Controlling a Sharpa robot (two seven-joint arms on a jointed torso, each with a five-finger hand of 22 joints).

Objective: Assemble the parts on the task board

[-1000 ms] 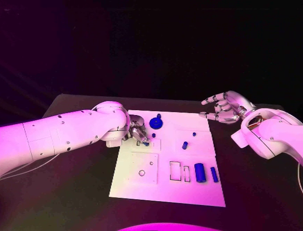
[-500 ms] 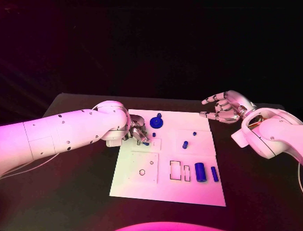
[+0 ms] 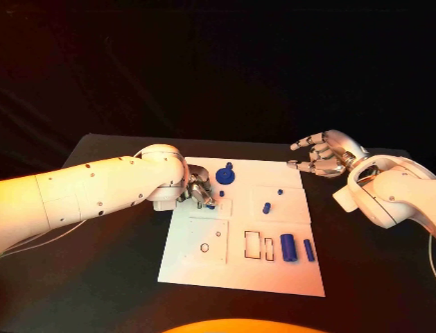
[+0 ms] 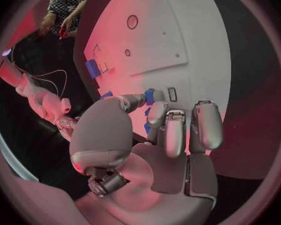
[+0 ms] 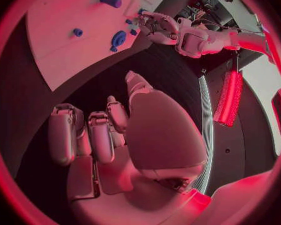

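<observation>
While the left hand (image 3: pixel 199 190) pinches a small blue part (image 4: pixel 153 95) over the task board (image 3: pixel 240 277), several parts (image 3: pixel 288 248) lie loose; the right hand (image 3: pixel 323 155) hovers, fingers apart.

Robotics lab or demo booth, staged and dark. Black table (image 3: pixel 98 229) against an unlit black backdrop; coloured stage-type light washes over everything. Two white robot arms with silver hands, left hand (image 3: pixel 197 190) and right hand (image 3: pixel 321 155), work over a white task board (image 3: pixel 240 274) with cut-out slots and small blue parts (image 3: pixel 288 248). Thin cables (image 4: pixel 48 76) trail across the table. Red-lit equipment racks or fixtures (image 5: pixel 228 97) stand at the room's edge, detail unclear.
</observation>
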